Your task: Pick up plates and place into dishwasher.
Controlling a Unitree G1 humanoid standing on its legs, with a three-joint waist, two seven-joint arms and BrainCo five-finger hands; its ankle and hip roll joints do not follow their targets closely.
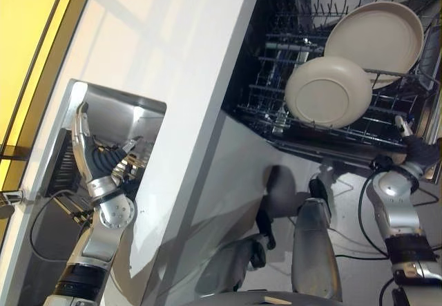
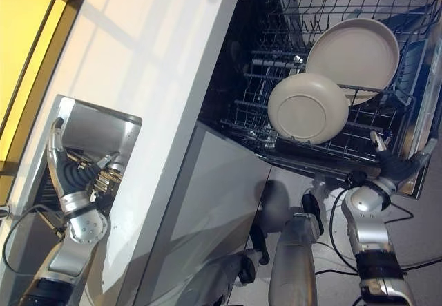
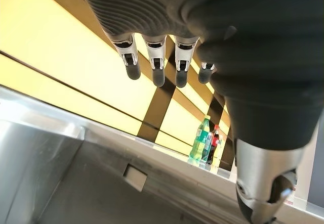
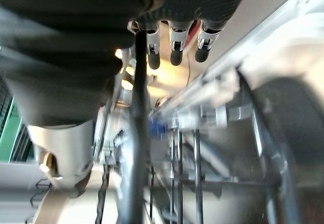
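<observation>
Left eye view: two plates (image 1: 329, 91) already racked beside your right hand (image 1: 416, 155), fingers relaxed, empty. Left hand (image 3: 157, 57) open over the sink (image 1: 128, 116); push the rack in next with your right hand.

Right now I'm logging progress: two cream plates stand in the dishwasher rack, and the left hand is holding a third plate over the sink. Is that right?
Not quite. The two cream plates do stand in the dishwasher rack, but the left hand holds nothing: the left wrist view shows its fingers straight and empty over the sink.
</observation>
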